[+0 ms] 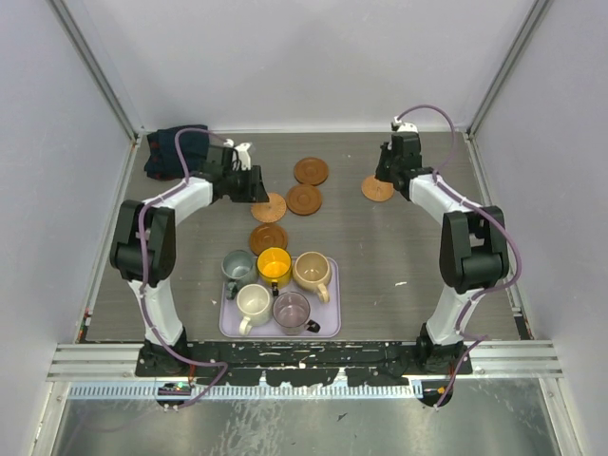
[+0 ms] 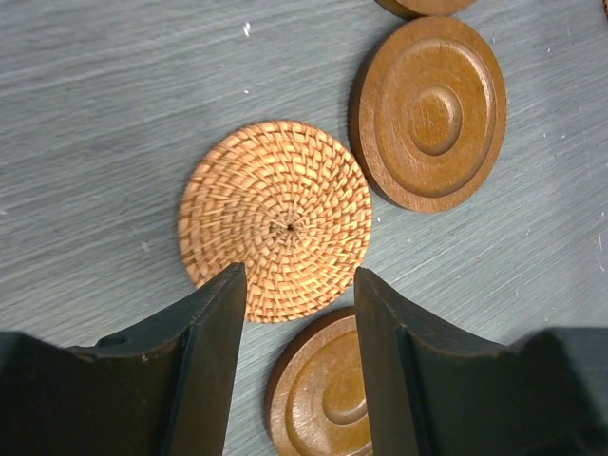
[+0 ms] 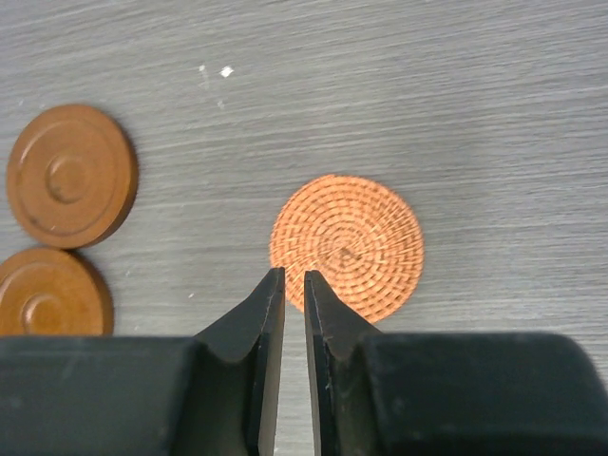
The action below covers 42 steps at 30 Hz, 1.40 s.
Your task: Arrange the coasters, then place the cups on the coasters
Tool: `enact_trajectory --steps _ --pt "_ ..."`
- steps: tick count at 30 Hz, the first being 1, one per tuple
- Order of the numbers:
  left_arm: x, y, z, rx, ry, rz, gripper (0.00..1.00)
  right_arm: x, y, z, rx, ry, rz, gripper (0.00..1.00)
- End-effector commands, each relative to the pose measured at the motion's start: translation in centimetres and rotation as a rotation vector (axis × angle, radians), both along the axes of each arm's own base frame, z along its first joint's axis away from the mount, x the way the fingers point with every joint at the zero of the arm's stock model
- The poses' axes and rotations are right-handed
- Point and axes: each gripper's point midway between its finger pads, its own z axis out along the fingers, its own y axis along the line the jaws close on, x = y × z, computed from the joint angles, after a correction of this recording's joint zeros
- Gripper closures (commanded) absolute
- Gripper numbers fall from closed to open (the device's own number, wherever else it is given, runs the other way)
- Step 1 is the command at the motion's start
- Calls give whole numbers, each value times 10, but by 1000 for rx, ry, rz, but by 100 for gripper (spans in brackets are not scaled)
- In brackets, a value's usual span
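Note:
Five coasters lie on the table. Two are woven: one (image 1: 269, 207) (image 2: 275, 218) just beyond my left gripper (image 1: 249, 182) (image 2: 299, 275), the other (image 1: 377, 188) (image 3: 347, 245) just beyond my right gripper (image 1: 389, 176) (image 3: 294, 275). Three are ringed wood (image 1: 311, 171) (image 1: 304, 199) (image 1: 269, 238). My left gripper hangs open and empty above the gap between the woven coaster and a wooden one (image 2: 323, 389). The right jaws stand a narrow slit apart, holding nothing. Five cups sit on the tray: grey-green (image 1: 237, 268), yellow (image 1: 275, 266), tan (image 1: 312, 271), cream (image 1: 253, 302), mauve (image 1: 292, 309).
The lavender tray (image 1: 328, 328) lies near the front edge between the arm bases. A dark cloth bundle (image 1: 176, 150) sits in the back left corner behind my left arm. Grey walls close the table on three sides.

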Motion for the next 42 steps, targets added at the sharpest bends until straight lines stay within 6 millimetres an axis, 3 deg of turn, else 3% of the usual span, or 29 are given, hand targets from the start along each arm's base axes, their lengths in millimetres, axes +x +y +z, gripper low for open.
enact_trajectory --steps 1,11,15,23,35,42 --pt "-1 -11 -5 -3 32 -48 48 -7 27 30 7 -88 94 79" --pt "-4 6 -29 113 145 -22 46 -19 56 49 0 -124 160 79" --pt "-3 13 -35 121 193 -12 41 -22 62 59 4 -139 173 79" --pt "3 35 -44 116 236 39 41 -25 68 69 9 -148 187 79" --pt "38 74 -48 122 264 109 41 -15 87 55 20 -113 234 78" --pt "71 86 -44 107 248 135 41 -4 103 47 -1 -95 269 78"
